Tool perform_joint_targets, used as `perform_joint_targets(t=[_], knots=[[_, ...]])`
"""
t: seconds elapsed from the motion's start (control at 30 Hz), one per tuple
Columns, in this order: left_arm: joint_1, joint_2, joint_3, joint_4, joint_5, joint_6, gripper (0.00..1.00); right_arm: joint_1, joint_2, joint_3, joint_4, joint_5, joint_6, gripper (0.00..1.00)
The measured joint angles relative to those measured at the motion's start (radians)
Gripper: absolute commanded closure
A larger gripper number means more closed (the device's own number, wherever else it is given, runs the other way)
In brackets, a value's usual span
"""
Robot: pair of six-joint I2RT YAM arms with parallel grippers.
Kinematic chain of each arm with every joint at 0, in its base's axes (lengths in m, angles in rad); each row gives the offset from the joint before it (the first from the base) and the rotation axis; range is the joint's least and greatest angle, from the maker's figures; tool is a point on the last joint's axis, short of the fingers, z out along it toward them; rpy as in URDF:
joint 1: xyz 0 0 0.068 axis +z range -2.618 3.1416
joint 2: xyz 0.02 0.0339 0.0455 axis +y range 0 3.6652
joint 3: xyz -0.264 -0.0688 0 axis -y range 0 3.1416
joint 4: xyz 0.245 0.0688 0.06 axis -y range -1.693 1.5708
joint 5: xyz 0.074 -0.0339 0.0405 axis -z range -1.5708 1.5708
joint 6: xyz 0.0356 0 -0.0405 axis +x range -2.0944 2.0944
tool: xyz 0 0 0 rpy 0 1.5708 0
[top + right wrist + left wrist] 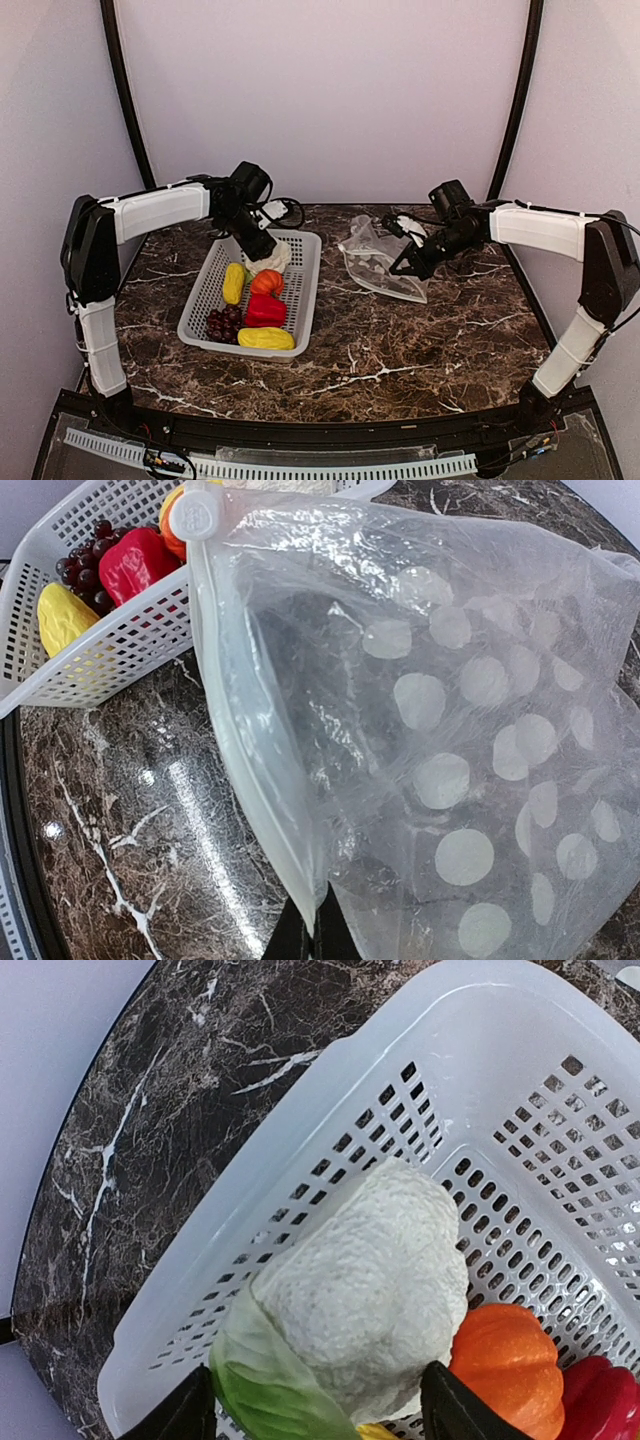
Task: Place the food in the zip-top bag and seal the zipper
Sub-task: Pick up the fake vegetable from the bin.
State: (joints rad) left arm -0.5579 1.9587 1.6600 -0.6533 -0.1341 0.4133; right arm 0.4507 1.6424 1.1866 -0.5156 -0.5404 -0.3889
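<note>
Table [400, 350]: dark marble. Left of centre, toward far edge: basket [303, 280], holding the food. Right of centre, toward far edge: bag [375, 262], one side held up off table. Left gripper [320, 1415]: inside basket's far end, jaws apart, straddling cauliflower [370, 1300]; contact not discernible. Right gripper [310, 935]: fully closed, pinching bag at zipper [235, 730] edge. From cauliflower toward basket's near edge: pumpkin [266, 282], pepper [264, 310], corn pieces [266, 338]. At basket's near left corner: grapes [224, 322].
</note>
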Motion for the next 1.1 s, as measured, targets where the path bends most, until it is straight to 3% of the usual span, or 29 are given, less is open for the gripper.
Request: perform_joint_targets(t=[0.2, 0.47, 0.53, 0.73, 0.93, 1.1], knots=[[0.0, 0.038, 0.031, -0.001, 0.014, 0.018, 0.31, 0.0, 0.0, 0.0, -0.006, -0.007, -0.003, 1.0], [-0.002, 0.068, 0.043, -0.001, 0.055, 0.034, 0.21, 0.0, 0.0, -0.005, -0.009, -0.011, -0.003, 1.0], [-0.005, 0.071, 0.043, 0.002, 0.062, 0.037, 0.25, 0.0, 0.0, -0.007, -0.01, -0.012, -0.004, 1.0], [-0.006, 0.072, 0.045, 0.0, 0.066, 0.044, 0.54, 0.0, 0.0, -0.007, -0.011, -0.018, -0.011, 1.0], [-0.005, 0.075, 0.06, -0.023, 0.071, 0.027, 0.67, 0.0, 0.0, -0.007, -0.012, -0.017, -0.016, 1.0], [-0.005, 0.063, 0.06, -0.039, 0.066, -0.004, 0.7, -0.001, 0.0, -0.007, -0.014, 0.001, -0.016, 1.0]])
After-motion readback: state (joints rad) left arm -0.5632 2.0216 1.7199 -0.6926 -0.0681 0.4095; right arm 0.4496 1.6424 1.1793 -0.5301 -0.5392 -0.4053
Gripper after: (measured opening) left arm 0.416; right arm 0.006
